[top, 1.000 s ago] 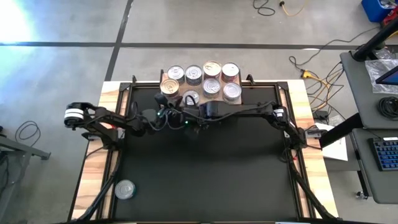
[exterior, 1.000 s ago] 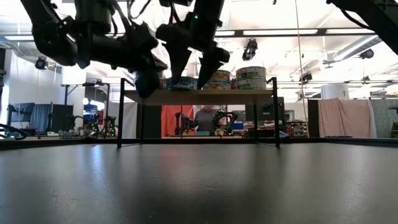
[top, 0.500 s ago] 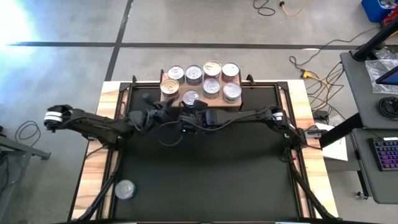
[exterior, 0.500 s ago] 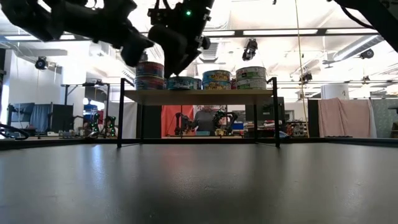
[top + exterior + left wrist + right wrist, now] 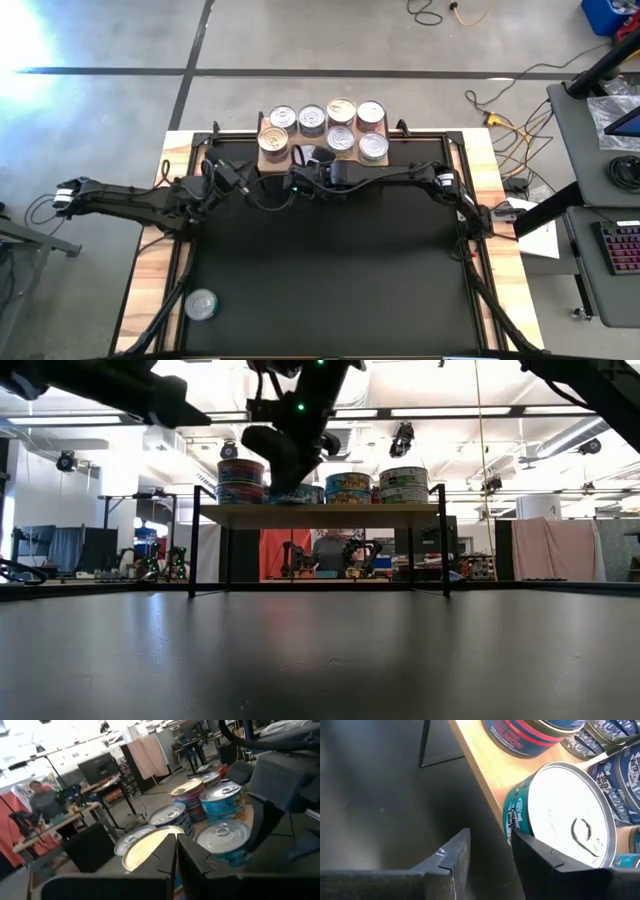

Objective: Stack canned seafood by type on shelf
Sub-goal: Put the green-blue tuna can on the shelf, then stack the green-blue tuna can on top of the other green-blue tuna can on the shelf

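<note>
The shelf (image 5: 268, 160), a low light-wood board on thin black legs, is seen at the far edge of the black mat (image 5: 330, 270), approx. centred. Several tins are set on it: silver-lidded ones in two rows towards the right, e.g. a silver tin (image 5: 373, 147) at the near right corner, and a gold-lidded tin (image 5: 272, 139) at the left end, on top of another in the low view.

The right gripper (image 5: 303, 165) is held at the shelf's near edge, left of centre. In the right wrist view, a teal-labelled tin (image 5: 560, 825) with a pull-tab lid is seen at the board's edge, tilted w/ one finger (image 5: 545, 857) against its side; the other finger (image 5: 452, 857) stands apart over the mat. The fingers are partly spread, with a gap between them; whether the tin is actually gripped can't be told. A red-and-blue labelled tin (image 5: 530, 735) sits further along the board.

The left gripper (image 5: 213, 170) is held above the mat's far left corner, just beside the shelf's left end, its fingers (image 5: 160, 855) pressed together, nothing between them.

One more silver tin (image 5: 201, 304) is left lying alone at the mat's near left corner, well apart from the rest.
</note>
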Robot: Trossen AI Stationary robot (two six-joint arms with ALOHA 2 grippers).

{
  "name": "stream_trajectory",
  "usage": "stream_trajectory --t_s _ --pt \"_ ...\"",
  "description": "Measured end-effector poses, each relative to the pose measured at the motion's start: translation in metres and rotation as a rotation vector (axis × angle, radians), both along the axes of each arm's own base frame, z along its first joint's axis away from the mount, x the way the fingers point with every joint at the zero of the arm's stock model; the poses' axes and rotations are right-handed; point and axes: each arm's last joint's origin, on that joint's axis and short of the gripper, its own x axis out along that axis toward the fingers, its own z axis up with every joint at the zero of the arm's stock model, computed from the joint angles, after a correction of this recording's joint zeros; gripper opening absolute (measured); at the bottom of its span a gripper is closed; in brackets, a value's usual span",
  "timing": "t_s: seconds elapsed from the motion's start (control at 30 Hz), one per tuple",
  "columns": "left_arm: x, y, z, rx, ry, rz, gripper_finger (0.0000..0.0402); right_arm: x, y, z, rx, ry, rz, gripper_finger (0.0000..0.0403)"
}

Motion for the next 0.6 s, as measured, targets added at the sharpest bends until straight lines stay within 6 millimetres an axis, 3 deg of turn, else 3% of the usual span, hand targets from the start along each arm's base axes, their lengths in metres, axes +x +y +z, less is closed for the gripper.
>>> stream_trajectory --t_s 0.33,0.5,0.6 --pt "-0.008 0.000 -0.005 -0.080 0.002 -0.019 0.0000 -0.003 -0.032 0.006 0.014 -0.039 -0.082 0.0151" --pt "-0.002 -0.007 -0.001 -0.198 -0.064 -0.291 0.0000 -0.007 -0.031 0.028 0.088 -0.087 -0.051 0.0163" --pt "0.001 -0.009 0.002 -0.251 -0.013 -0.374 0.0000 -0.010 -0.024 0.045 0.139 -0.126 -0.035 0.0167"
